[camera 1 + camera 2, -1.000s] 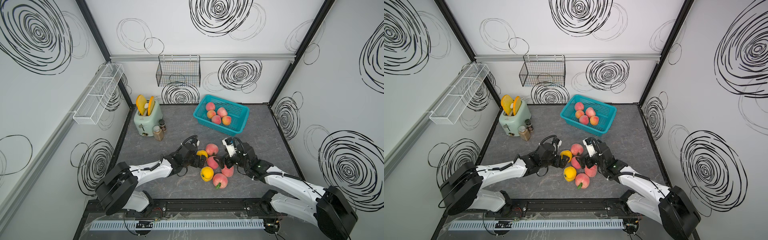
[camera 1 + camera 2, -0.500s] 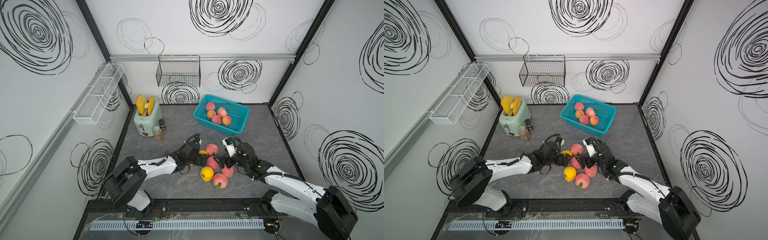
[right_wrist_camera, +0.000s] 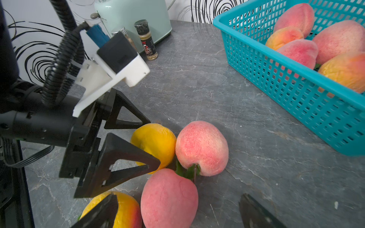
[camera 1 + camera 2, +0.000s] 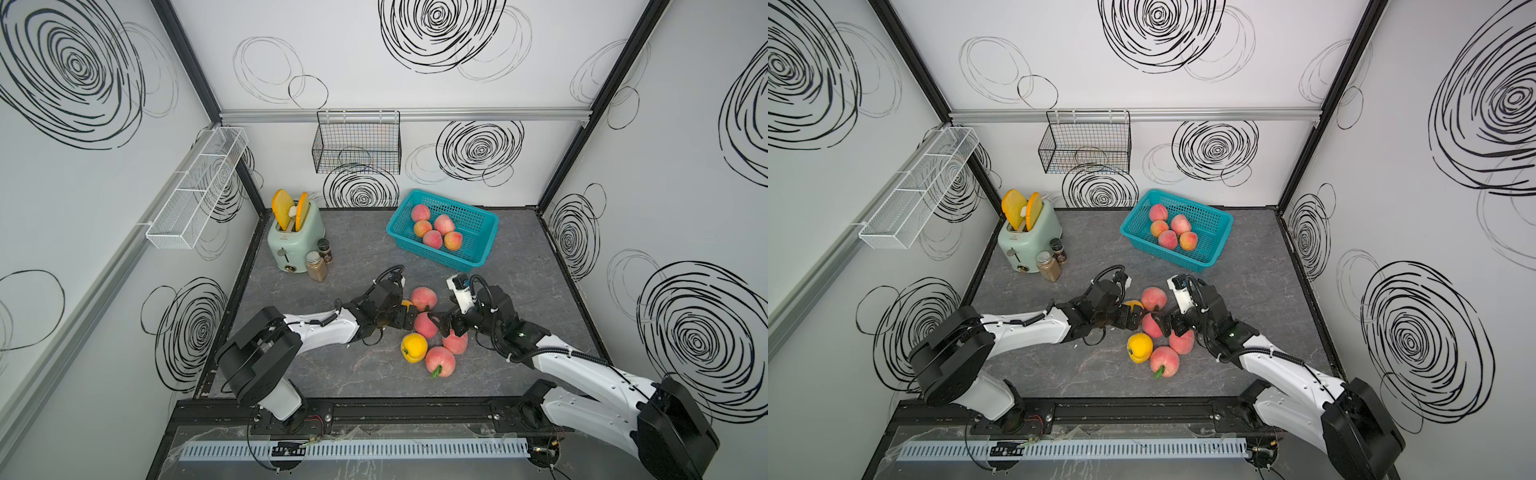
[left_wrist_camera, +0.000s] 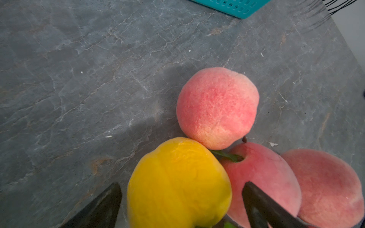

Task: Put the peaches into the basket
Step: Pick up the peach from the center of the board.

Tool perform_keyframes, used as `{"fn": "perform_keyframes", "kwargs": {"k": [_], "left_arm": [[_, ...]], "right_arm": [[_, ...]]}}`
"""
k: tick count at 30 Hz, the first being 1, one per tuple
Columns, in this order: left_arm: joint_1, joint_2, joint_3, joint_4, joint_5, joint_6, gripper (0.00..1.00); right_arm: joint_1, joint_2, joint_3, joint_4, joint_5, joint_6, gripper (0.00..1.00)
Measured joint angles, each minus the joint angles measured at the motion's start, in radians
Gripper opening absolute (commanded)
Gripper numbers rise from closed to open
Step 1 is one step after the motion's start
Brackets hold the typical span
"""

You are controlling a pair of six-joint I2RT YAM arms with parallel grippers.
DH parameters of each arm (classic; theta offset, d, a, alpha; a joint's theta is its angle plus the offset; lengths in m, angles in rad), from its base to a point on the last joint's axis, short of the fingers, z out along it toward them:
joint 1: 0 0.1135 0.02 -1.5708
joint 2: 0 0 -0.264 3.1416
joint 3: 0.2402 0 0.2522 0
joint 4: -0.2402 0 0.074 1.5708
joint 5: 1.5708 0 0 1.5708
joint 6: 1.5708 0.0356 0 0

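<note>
Yellow peach (image 5: 177,183) — the released left pincer (image 3: 152,143) has crept forward around it. Right pincer (image 3: 178,199), released too, seemingly straddles a pink peach (image 4: 424,324) — grasps look imminent.

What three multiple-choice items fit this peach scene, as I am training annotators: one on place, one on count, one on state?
1. Where does the turquoise basket stand? A. on the table, at the back; B. hung on the back wall; C. on the toaster.
2. How many peaches lie in the basket? A. three; B. five; C. eight.
3. How is the left gripper? A. open, a yellow peach between its fingers; B. shut on a pink peach; C. open above the basket.
Key: 1 A, it rests on the table; 2 B, five show in both top views; 3 A, the left wrist view shows gaps beside the yellow peach.
</note>
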State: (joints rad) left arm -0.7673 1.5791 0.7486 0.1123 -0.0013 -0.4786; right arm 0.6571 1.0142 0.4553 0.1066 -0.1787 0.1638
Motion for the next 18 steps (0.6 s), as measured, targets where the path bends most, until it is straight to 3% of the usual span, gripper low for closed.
{"fn": "perform_keyframes", "kwargs": {"k": [8,18], "left_arm": [[0.006,0.029,0.002,0.000,0.001,-0.003,0.94],[0.013,0.037,0.006,0.000,0.003,-0.014,0.79]], "right_arm": [[-0.029,-0.010,-0.014,0.007,-0.023,0.000,0.99],[-0.061,-0.014,-0.029,0.021,-0.054,-0.002,0.99]]}}
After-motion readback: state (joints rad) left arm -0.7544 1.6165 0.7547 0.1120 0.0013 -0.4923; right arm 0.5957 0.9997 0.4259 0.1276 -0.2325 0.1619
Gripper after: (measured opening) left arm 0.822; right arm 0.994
